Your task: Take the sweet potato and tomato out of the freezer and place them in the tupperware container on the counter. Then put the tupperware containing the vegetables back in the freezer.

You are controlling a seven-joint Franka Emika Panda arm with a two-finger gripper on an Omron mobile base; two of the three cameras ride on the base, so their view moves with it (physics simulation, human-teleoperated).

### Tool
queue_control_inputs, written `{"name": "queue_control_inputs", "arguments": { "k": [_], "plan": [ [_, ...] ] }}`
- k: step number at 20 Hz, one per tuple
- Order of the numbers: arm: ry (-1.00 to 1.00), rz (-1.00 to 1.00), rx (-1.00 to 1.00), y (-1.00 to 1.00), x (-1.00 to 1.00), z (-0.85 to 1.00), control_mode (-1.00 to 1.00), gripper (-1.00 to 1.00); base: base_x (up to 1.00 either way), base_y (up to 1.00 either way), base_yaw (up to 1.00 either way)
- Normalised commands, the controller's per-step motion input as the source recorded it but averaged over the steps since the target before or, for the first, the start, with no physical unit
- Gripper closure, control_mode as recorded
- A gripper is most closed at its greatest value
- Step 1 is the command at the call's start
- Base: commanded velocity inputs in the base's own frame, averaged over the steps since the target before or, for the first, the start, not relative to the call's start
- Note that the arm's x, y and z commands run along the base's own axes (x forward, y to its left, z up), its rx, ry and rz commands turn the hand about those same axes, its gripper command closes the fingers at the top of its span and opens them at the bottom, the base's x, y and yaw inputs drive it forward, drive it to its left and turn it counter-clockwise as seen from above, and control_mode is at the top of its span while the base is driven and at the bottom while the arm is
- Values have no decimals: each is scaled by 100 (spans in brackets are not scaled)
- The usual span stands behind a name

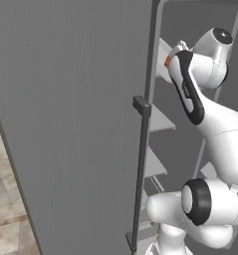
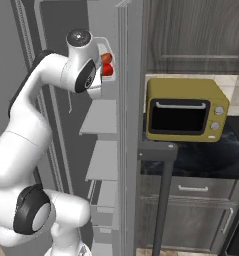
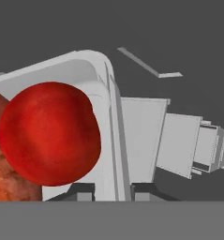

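In the hand view my gripper (image 3: 114,191) is shut on the side wall of the white tupperware container (image 3: 92,63). One dark fingertip sits on each side of that wall. Inside the container lies the round red tomato (image 3: 50,133), with the mottled orange sweet potato (image 3: 5,173) partly hidden behind it at the left edge. From the right base view the container (image 2: 102,42) hangs high up inside the open freezer (image 2: 103,117), above its pale shelves, carrying the tomato (image 2: 108,70) and the sweet potato (image 2: 106,58). The left base view gives a sliver of orange sweet potato (image 1: 167,62) past the wrist.
The freezer's open grey door (image 1: 65,124) with its dark bar handle (image 1: 142,164) stands close on the arm's left. Right of the freezer a mustard-yellow toaster oven sits on the black counter (image 2: 231,145). Another dark handle (image 2: 163,195) stands in front of the drawers.
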Motion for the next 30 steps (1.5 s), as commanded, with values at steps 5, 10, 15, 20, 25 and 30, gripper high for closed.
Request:
{"name": "queue_control_inputs", "arguments": {
  "k": [5, 10, 15, 20, 25, 30],
  "plan": [
    [-1, 5, 1, 0, 52, 0, -100, 100, 0, 0, 0],
    [-1, 3, 0, 0, 48, 0, -100, 100, 0, 0, 0],
    [-1, 3, 0, 0, 48, 0, -100, 100, 0, 0, 0],
    [0, 2, 0, 0, 48, 0, -100, 100, 0, 0, 0],
    [0, 2, 0, 0, 47, 0, -100, 100, 0, 0, 0],
    [0, 0, 0, 0, 46, 0, -100, 100, 0, 0, 0]
  ]
}}
